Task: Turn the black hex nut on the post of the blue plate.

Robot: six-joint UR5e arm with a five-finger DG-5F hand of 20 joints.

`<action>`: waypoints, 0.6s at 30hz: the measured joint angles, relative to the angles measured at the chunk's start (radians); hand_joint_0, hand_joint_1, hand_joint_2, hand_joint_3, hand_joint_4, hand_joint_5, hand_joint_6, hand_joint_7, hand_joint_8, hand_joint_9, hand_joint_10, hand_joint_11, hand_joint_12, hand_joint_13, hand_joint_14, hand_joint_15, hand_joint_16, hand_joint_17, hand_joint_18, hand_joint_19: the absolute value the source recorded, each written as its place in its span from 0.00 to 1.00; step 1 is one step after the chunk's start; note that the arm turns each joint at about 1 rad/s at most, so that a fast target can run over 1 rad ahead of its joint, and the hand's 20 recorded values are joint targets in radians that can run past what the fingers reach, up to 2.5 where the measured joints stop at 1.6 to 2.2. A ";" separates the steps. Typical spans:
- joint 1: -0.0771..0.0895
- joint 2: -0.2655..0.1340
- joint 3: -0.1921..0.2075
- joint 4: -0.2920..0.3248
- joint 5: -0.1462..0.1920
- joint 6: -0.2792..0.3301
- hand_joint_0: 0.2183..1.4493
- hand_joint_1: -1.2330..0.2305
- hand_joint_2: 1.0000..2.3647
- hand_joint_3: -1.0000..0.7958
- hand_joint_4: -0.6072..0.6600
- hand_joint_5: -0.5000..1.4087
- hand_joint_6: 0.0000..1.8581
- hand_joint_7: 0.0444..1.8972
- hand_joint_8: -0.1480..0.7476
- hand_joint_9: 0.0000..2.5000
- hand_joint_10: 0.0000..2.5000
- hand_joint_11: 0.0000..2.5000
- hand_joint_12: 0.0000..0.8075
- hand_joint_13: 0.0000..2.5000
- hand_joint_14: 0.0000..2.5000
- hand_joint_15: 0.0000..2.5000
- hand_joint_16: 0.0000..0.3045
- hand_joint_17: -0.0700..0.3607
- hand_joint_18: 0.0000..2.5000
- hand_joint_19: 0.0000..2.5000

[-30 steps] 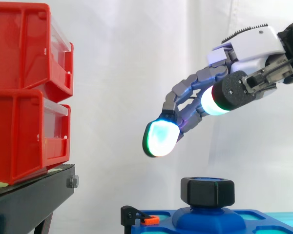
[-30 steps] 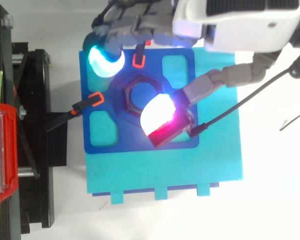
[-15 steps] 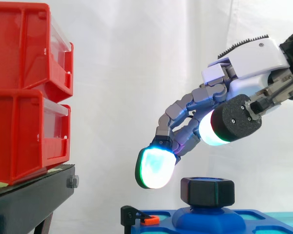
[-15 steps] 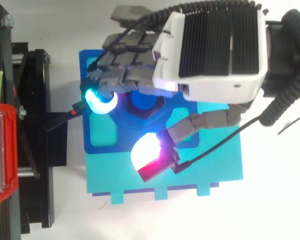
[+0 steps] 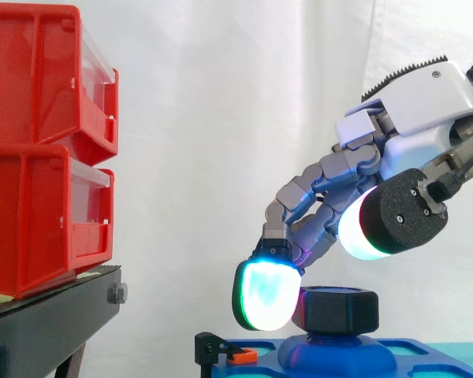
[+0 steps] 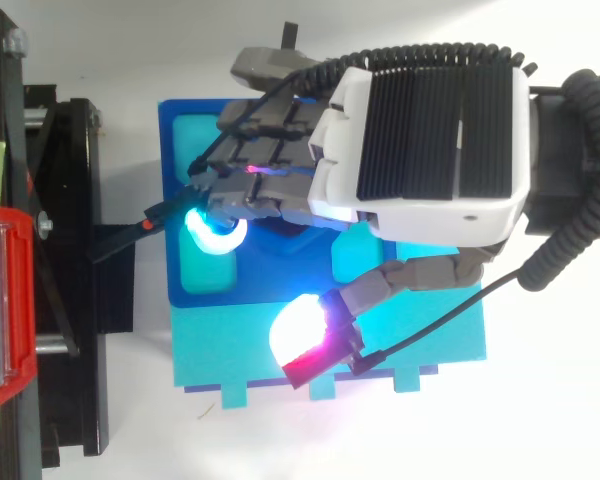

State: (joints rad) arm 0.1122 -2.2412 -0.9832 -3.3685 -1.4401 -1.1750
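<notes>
1. Black hex nut (image 5: 335, 309) sits on the post (image 5: 331, 353) of the blue plate (image 6: 173, 150), low and right of centre in the side view.
2. Red bins (image 5: 39, 150) are stacked on the black stand (image 5: 47, 323) at far left.
3. One glowing fingertip (image 5: 264, 295) hangs just beside the nut's left face.
4. Robot hand (image 5: 418, 102) reaches in from the right, palm down and fingers loosely bent. Its thumb pad (image 5: 363, 232) is above the nut and apart from it, and it grips nothing.
</notes>
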 measured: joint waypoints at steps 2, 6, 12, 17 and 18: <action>-0.003 0.000 0.000 -0.008 -0.003 0.000 0.20 0.55 0.00 0.28 0.61 0.16 0.27 0.38 0.44 0.19 0.00 0.00 0.45 0.12 0.00 0.01 0.19 0.47 0.03 0.01; -0.010 0.000 0.000 -0.018 -0.013 -0.001 0.20 0.55 0.00 0.28 0.61 0.16 0.27 0.38 0.44 0.19 0.00 0.00 0.45 0.12 0.00 0.01 0.19 0.47 0.04 0.01; -0.022 0.000 0.000 -0.031 -0.030 -0.006 0.20 0.55 0.00 0.28 0.61 0.16 0.27 0.38 0.44 0.19 0.00 0.00 0.45 0.13 0.00 0.01 0.19 0.47 0.04 0.01; -0.032 0.000 0.003 -0.031 -0.044 -0.009 0.20 0.55 0.00 0.28 0.61 0.16 0.27 0.38 0.44 0.19 0.00 0.00 0.45 0.13 0.00 0.01 0.19 0.47 0.04 0.01; -0.034 0.000 0.003 -0.031 -0.046 -0.010 0.20 0.55 0.00 0.28 0.61 0.16 0.27 0.39 0.44 0.19 0.00 0.00 0.45 0.13 0.00 0.01 0.19 0.47 0.04 0.01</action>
State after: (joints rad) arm 0.0784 -2.2409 -0.9799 -3.3997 -1.4860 -1.1847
